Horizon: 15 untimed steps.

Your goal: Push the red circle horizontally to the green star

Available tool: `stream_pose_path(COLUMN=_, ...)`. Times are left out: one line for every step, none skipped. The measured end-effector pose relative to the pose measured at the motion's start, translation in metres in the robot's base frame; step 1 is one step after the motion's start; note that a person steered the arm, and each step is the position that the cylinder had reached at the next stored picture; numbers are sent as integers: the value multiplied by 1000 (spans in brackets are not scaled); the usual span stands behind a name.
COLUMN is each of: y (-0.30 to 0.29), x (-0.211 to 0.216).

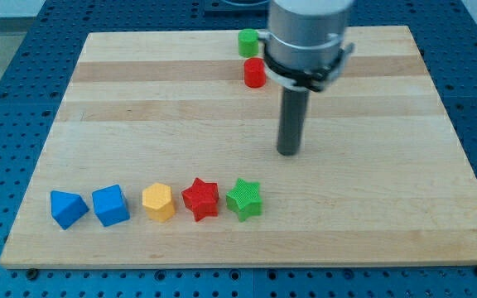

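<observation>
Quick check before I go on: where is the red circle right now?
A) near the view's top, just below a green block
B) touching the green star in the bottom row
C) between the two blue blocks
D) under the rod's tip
A: the red circle sits near the view's top edge, directly below the green block, far from the green star and up-left of my tip.

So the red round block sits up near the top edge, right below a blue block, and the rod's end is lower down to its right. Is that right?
Not quite. In the camera view the block just above the red circle is green, not blue; the two blue blocks lie at the view's bottom left. The rest holds: my tip is below and right of the red circle.
</observation>
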State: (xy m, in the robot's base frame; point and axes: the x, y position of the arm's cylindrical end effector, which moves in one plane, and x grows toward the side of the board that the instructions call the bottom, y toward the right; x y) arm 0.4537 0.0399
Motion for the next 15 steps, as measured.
stream_pose_path(y=-57, x=-39)
stream_pose_path(y=-110, x=-84)
stream_pose_path(y=-148, x=-132)
stream_pose_path(y=-143, x=-166)
stream_pose_path(y=-109, x=-168)
stream_pose_path(y=-71, x=-168)
stream_pose_path(y=-43, x=-166)
stream_pose_path(y=-31, x=-142)
stream_pose_path(y=-3, x=-128)
stream_pose_path(y=20, x=-123)
stream_pose_path(y=35, x=-108)
stream_pose_path(y=46, x=-92)
stream_pose_path(y=57, x=-72)
stream_pose_path(y=60, x=-47)
stream_pose_path(y=60, x=-21)
